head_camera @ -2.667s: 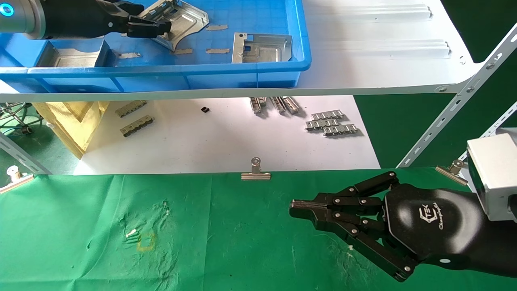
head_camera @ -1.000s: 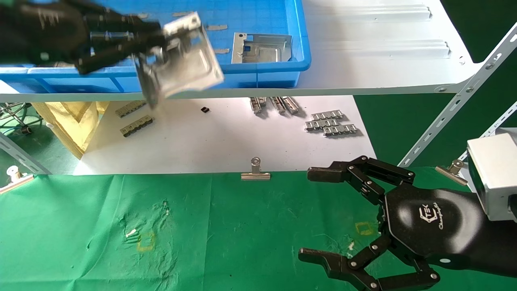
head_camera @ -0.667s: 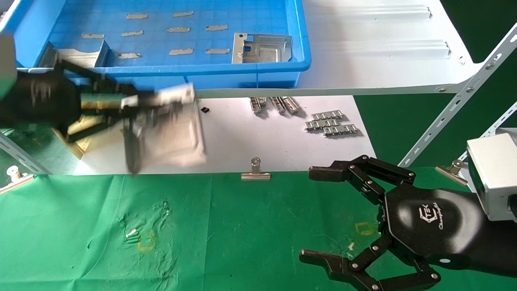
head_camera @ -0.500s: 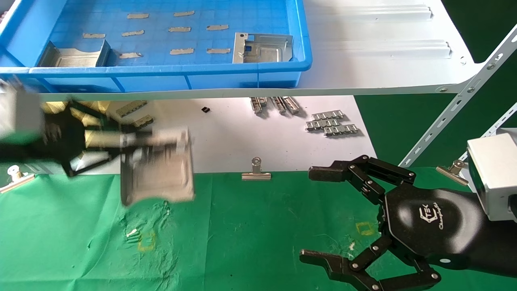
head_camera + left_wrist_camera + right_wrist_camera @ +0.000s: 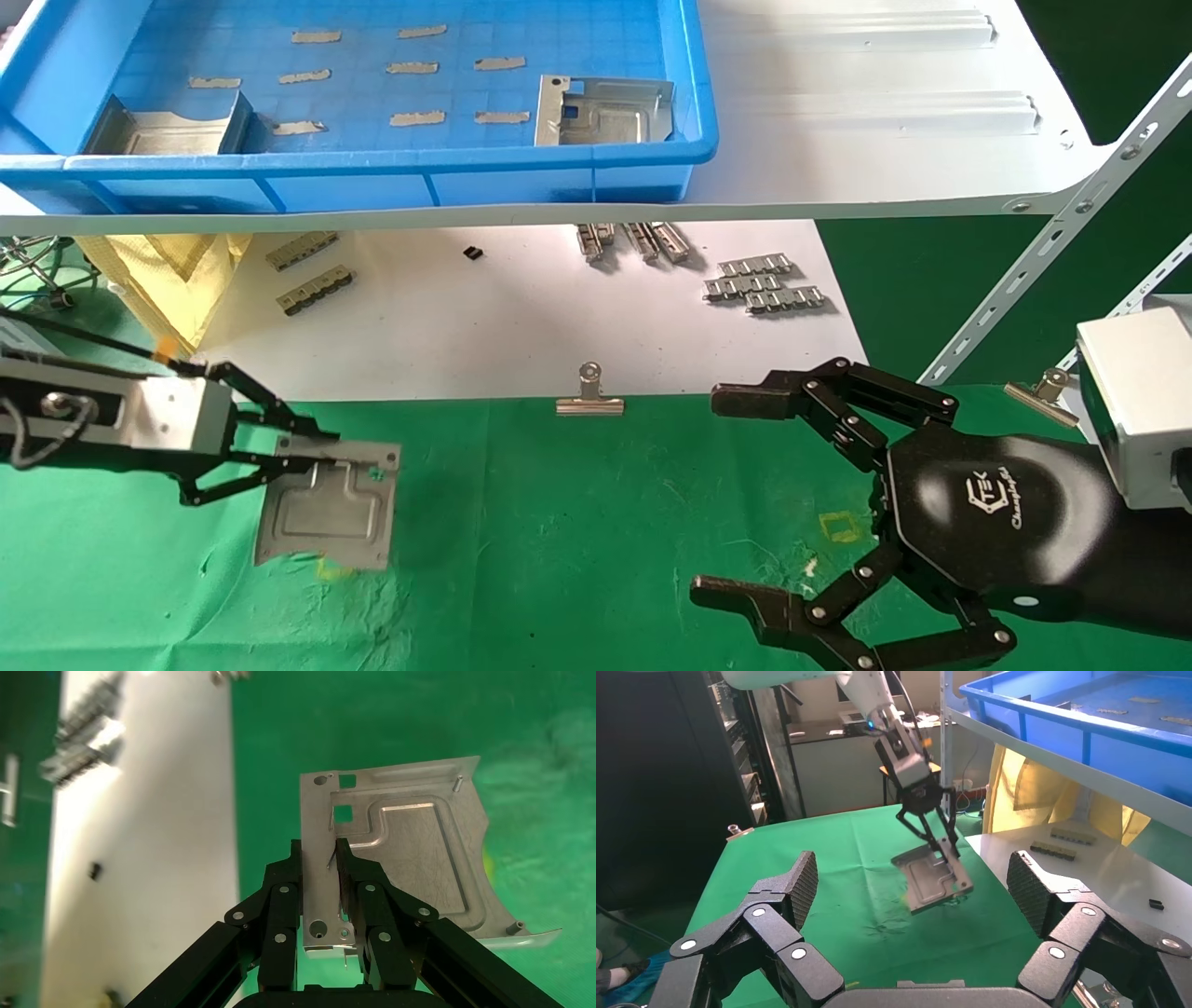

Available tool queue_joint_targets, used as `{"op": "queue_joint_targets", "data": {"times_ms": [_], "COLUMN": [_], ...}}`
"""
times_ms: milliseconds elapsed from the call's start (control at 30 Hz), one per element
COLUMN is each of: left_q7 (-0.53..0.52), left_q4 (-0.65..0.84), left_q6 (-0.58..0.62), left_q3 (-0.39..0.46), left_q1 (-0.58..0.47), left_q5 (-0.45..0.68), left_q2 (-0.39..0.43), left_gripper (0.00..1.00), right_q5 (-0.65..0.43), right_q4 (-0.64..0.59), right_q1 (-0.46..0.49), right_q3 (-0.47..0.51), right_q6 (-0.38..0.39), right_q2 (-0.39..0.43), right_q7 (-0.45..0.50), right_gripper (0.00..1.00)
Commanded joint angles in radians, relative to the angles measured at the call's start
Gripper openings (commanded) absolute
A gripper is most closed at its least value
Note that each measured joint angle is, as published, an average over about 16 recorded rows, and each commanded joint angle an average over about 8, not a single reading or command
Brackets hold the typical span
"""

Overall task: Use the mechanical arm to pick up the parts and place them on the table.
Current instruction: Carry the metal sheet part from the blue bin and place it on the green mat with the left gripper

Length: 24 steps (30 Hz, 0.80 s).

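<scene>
The left gripper [image 5: 284,454] is pinching a metal plate [image 5: 326,508] by one bent-up edge, its fingers [image 5: 281,899] closed down tight on that rim so that no gap shows between them and the metal. The plate is hanging just above the green table [image 5: 577,522], over its left part and a little in from the cloth's far edge, well to the left of the binder clip [image 5: 589,396] on that edge. In the right wrist view the plate [image 5: 932,878] is tilting, with its free end dipping toward the cloth; whether any corner is touching the table cannot be told.

The right gripper [image 5: 745,499] is waiting low over the right part of the table, well apart from the plate, with its fingers spread wide and nothing between them.

Two more plates are lying in the blue tray [image 5: 689,140] on the white shelf [image 5: 885,186] beyond the table: one [image 5: 601,110] near the tray's right wall, one [image 5: 168,126] near its left front corner.

By the look of it, the step in hand is the placing: the plate is out of the tray and is being brought to the cloth. The next move calls for lowering it until it is lying flat, then opening the fingers and drawing the gripper back along the line of the rim, so the bent edge is not snagged and dragged. After that, the tray's remaining plates are waiting to be fetched.
</scene>
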Motion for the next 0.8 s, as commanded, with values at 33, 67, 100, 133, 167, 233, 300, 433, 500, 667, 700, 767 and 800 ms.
{"op": "queue_joint_targets", "data": {"times_ms": [33,67,100,133,167,233,300,433,500,667,700,767,800], "left_q7": [0.030,0.035,0.040,0.045,0.049,0.056,0.065,0.091,0.104,0.123,0.122,0.117,0.110], "left_q4": [0.036,0.052,0.068,0.082,0.096,0.121,0.142,0.174,0.186,0.217,0.223,0.234,0.239], "left_q6": [-0.007,-0.005,-0.002,0.001,0.003,0.008,0.009,0.000,-0.008,0.003,0.010,0.028,0.036], "left_q3": [0.014,0.018,0.021,0.024,0.026,0.030,0.034,0.043,0.045,0.033,0.029,0.018,0.011], "left_q1": [-0.003,-0.004,-0.005,-0.006,-0.006,-0.007,-0.007,-0.007,-0.007,-0.013,-0.015,-0.014,-0.012], "left_q5": [0.023,0.028,0.032,0.035,0.038,0.042,0.046,0.058,0.061,0.042,0.035,0.017,0.005], "left_q2": [0.019,0.026,0.032,0.037,0.042,0.048,0.054,0.064,0.069,0.073,0.071,0.065,0.061], "left_gripper": [0.00,0.02,0.05,0.08,0.13,0.37,0.62,0.99,1.00,1.00,1.00,1.00,1.00], "right_q5": [0.000,0.000,0.000,0.000,0.000,0.000,0.000,0.000,0.000,0.000,0.000,0.000,0.000], "right_q4": [0.000,0.000,0.000,0.000,0.000,0.000,0.000,0.000,0.000,0.000,0.000,0.000,0.000], "right_q1": [0.000,0.000,0.000,0.000,0.000,0.000,0.000,0.000,0.000,0.000,0.000,0.000,0.000], "right_q3": [0.000,0.000,0.000,0.000,0.000,0.000,0.000,0.000,0.000,0.000,0.000,0.000,0.000], "right_q6": [0.000,0.000,0.000,0.000,0.000,0.000,0.000,0.000,0.000,0.000,0.000,0.000,0.000], "right_q2": [0.000,0.000,0.000,0.000,0.000,0.000,0.000,0.000,0.000,0.000,0.000,0.000,0.000], "right_q7": [0.000,0.000,0.000,0.000,0.000,0.000,0.000,0.000,0.000,0.000,0.000,0.000,0.000], "right_gripper": [1.00,1.00,1.00,1.00,1.00,1.00,1.00,1.00,1.00,1.00,1.00,1.00,1.00]}}
